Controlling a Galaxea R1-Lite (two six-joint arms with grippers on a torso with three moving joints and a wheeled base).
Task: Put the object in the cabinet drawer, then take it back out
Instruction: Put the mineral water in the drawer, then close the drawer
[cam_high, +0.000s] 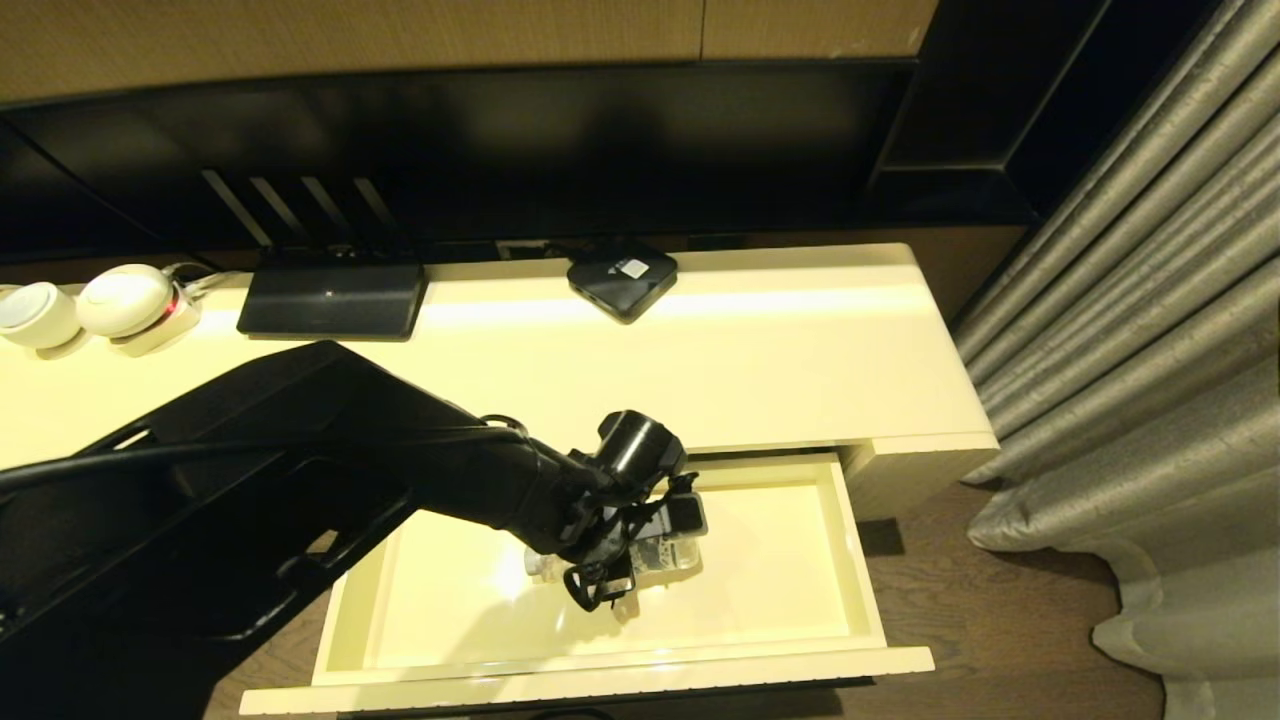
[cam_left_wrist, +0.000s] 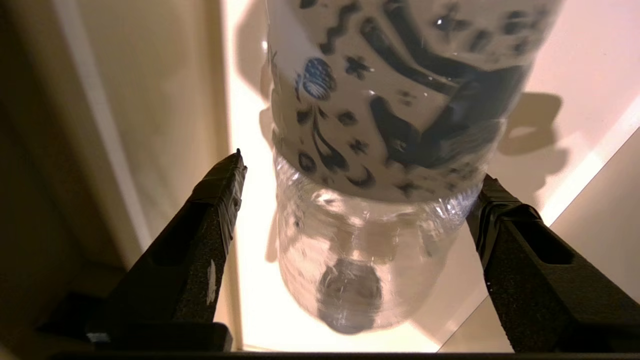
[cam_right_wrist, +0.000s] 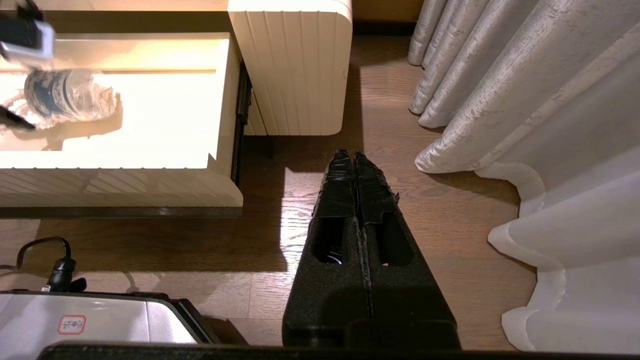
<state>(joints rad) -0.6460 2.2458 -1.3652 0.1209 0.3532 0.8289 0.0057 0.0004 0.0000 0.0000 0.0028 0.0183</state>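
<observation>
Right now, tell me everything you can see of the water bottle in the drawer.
The water bottle is small, clear ribbed plastic with a white label printed in dark bluish doodles. It lies on its side on the floor of the open cream drawer, near the middle. The left claw straddles it, fingers spread on either side; a gap shows beside one finger, the other sits at the bottle's edge. Its cap isn't clearly visible.

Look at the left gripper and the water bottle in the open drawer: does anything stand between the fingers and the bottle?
Nothing visible does. The water bottle lies on the floor of the cabinet drawer, directly between the spread fingers of the left gripper, with only small gaps at either side. The right gripper hangs shut over the floor.
</observation>
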